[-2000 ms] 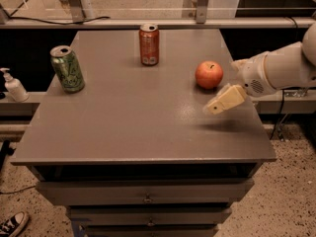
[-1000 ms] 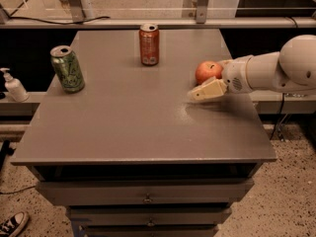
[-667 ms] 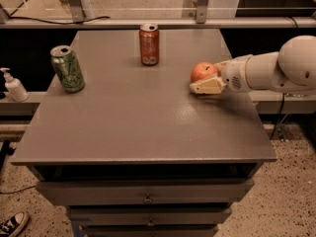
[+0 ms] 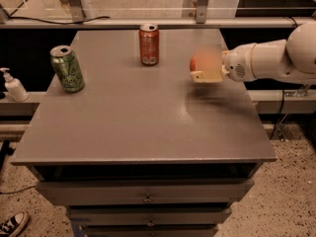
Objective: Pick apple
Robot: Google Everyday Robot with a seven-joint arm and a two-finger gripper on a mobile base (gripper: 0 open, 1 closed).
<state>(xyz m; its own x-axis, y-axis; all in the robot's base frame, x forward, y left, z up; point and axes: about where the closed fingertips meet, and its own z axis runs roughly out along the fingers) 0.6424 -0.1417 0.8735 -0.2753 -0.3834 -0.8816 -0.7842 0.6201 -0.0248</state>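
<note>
The table [image 4: 138, 132] has a flat, dull grey top, and it stands on a cabinet with drawers [image 4: 148, 194] that have small metal handles in the middle. On the top, near the left edge, stands a green can [image 4: 67, 68], upright and opened. At the back, close to the middle, stands an orange-red soda can [image 4: 149, 44], also upright. The two cans are well apart.

The white arm [image 4: 266, 58] comes in from the right side. Its gripper [image 4: 207, 67] is over the right back part of the table. The pale fingers [image 4: 207, 77] are closed around the apple [image 4: 194, 63], of which only the orange-red left edge shows clearly; the rest is blurred. The apple is held a little above the top, not touching it, and a soft shadow [image 4: 217, 101] lies on the grey surface below and in front of it.

Around the table the floor [image 4: 291, 181] is speckled stone. A long grey ledge [image 4: 276, 22] runs behind the table, with metal posts [image 4: 79, 1] rising from it. At the left, on a lower shelf, stands a white pump bottle [image 4: 14, 85]. A dark shoe [image 4: 12, 224] with a white sole shows in the lower left corner, and a black cable [image 4: 282, 112] hangs at the right.
</note>
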